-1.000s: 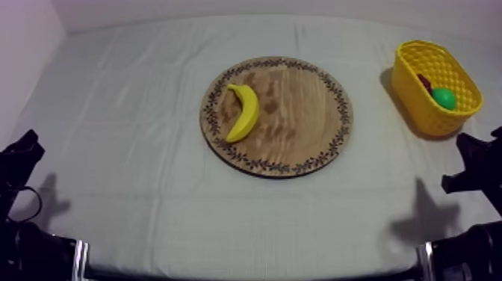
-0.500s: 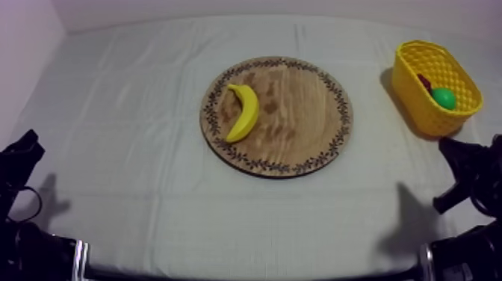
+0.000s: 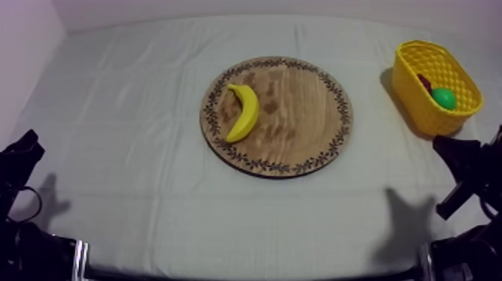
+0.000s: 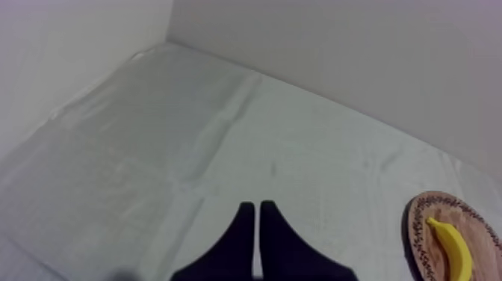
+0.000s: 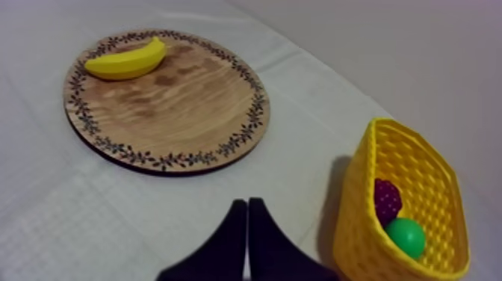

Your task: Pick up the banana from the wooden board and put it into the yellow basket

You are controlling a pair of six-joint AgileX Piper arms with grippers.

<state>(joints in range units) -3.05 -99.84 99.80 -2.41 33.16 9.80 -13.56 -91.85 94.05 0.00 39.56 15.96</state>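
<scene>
Banana (image 3: pixel 243 112) lies on wooden board (image 3: pixel 299 119), left part, untouched | step: approach, I judge | right end effector (image 5: pixel 247 203) pressed together, beside yellow basket (image 3: pixel 413 97) | left end effector (image 4: pixel 258 205) pressed together | next: spread one, descend over banana.

From my seat, my right tool (image 5: pixel 247 203) hung above the desk (image 5: pixel 90 217), its two black fingers pressed together into a narrow wedge with nothing between them. Beyond the tips lay the wooden board (image 5: pixel 179 97), flat on the grey-white cloth. The banana (image 5: pixel 127 60) rested on the board's far side, just inside the patterned rim. The yellow basket (image 5: pixel 358 224) stood beside the tool, apart from the board. Inside it sat a small red fruit (image 5: pixel 386 200) and a round green fruit (image 5: pixel 406 237), touching each other.
</scene>
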